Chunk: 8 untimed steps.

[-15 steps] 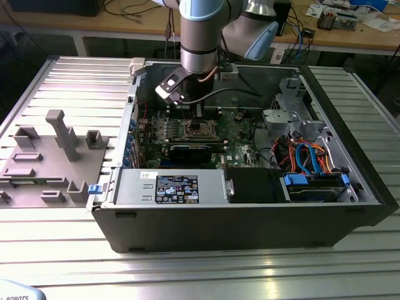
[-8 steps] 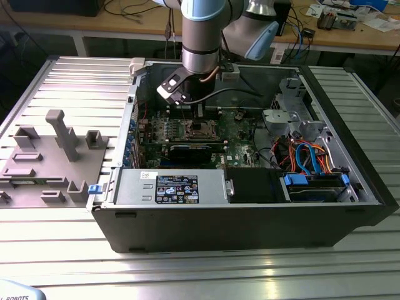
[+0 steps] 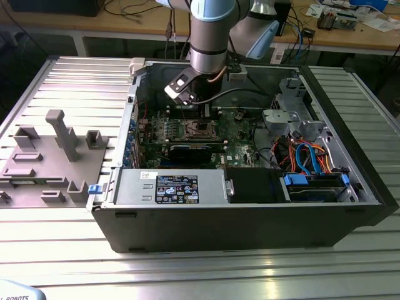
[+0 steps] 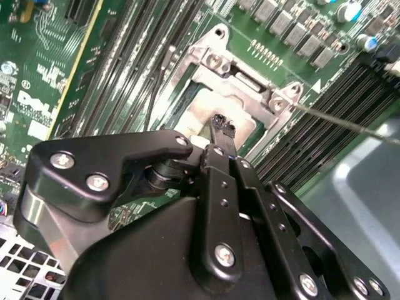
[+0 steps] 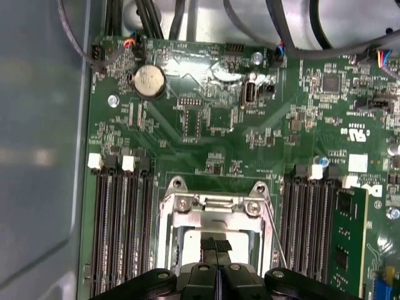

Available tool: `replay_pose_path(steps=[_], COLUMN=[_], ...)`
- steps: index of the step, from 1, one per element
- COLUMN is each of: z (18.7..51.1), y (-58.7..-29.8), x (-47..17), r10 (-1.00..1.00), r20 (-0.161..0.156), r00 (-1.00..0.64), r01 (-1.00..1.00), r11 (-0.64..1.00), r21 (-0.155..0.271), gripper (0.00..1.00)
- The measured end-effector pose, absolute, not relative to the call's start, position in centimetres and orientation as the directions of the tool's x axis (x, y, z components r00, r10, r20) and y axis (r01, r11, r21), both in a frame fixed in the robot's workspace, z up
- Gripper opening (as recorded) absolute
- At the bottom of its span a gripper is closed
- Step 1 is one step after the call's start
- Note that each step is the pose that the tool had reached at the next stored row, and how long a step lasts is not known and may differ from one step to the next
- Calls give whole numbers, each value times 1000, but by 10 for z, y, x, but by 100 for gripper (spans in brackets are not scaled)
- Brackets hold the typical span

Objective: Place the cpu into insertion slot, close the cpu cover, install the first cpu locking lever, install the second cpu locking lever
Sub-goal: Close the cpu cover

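The insertion slot (image 3: 201, 130) sits mid-motherboard inside the open computer case, with my gripper (image 3: 201, 116) directly above it. In both wrist views the black fingers (image 4: 220, 134) press together, shut, tips just over the socket's middle. The cpu cover (image 5: 215, 212) (image 4: 250, 94) lies flat on the slot. A pale patch of the cpu (image 4: 201, 112) shows through its window beside my fingertips. A thin wire locking lever (image 5: 275, 231) (image 4: 340, 122) angles away from one side of the socket. Nothing shows between my fingers.
Black memory slots (image 5: 119, 225) flank the socket, and a green memory stick (image 5: 349, 240) stands in one. The case holds a power supply (image 3: 172, 186) and a drive bay with blue and orange cables (image 3: 309, 164). A grey fixture (image 3: 53, 156) lies at the exterior view's left.
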<state>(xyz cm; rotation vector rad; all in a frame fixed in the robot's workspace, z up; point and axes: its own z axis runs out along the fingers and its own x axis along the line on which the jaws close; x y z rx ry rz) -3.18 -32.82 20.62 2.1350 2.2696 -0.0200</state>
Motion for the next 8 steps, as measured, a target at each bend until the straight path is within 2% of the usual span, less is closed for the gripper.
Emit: replay_pose_path(steps=[8], z=[214], y=[-328], x=[-26], r10=[998], r20=[-27], r00=[-61], r01=[998], r11=[61], r21=[5], gripper=[11])
